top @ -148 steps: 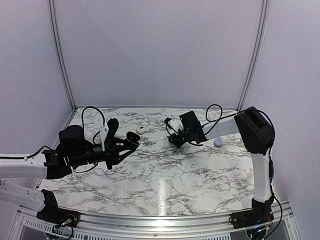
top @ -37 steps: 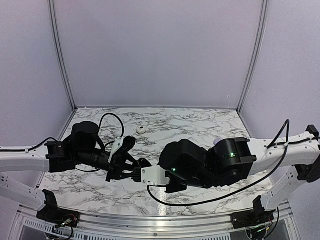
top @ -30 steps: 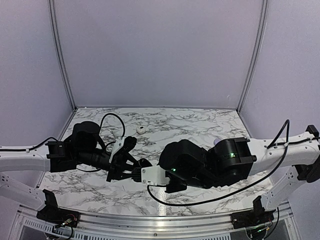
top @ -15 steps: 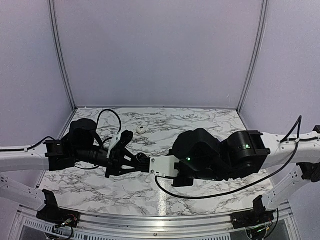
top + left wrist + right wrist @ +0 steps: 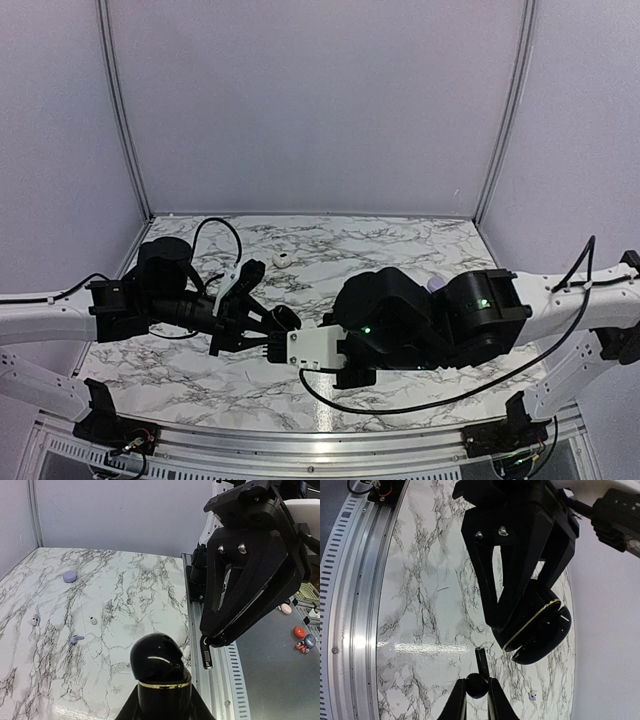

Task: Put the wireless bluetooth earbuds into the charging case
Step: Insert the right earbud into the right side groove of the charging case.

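- right fingers (image 5: 460,700) have edged closer to the case (image 5: 161,672), pinched shut on a black earbud (image 5: 477,684).
- left fingers (image 5: 483,575) clamp that open case; insertion looks next.

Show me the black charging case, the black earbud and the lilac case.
black charging case (image 5: 156,656): left wrist view, domed top.
black earbud (image 5: 477,686): right wrist view, round body.
lilac case (image 5: 69,576): left wrist view, top face.

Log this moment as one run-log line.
left claw: shut on black charging case | right claw: shut on black earbud | earbud near case, apart, not yet inserted | both above marble table
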`<control>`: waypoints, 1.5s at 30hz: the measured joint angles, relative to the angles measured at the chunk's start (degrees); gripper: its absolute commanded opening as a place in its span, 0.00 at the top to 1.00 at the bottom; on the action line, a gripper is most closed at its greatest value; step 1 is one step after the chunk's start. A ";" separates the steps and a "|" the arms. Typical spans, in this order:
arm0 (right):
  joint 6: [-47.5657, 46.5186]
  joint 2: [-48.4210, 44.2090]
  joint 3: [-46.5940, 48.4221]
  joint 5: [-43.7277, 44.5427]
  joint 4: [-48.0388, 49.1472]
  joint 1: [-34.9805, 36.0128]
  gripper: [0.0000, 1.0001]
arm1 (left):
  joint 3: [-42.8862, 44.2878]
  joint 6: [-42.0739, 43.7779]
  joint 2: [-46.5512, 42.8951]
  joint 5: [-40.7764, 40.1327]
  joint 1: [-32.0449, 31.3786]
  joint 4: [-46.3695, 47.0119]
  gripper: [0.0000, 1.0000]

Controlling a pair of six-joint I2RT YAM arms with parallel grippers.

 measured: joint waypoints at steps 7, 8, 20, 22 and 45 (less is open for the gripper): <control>0.70 0.22 0.00 0.50 1.44 -2.58 0.96 | 0.00 -0.35 -0.28 0.04 0.00 -0.02 1.00; 0.76 0.22 0.00 0.59 1.60 -2.84 0.96 | 0.00 -0.39 -0.28 0.04 0.00 0.02 1.00; 1.77 0.17 0.02 2.56 2.34 -4.94 0.96 | 0.00 -0.57 -0.28 -0.04 0.11 0.11 1.00; 1.55 0.09 0.02 2.16 2.32 -4.92 0.96 | 0.00 -0.55 -0.28 -0.02 0.11 0.11 1.00; -3.04 1.84 0.02 4.59 2.29 -1.03 0.96 | 0.00 0.17 0.26 2.45 0.11 -0.42 1.00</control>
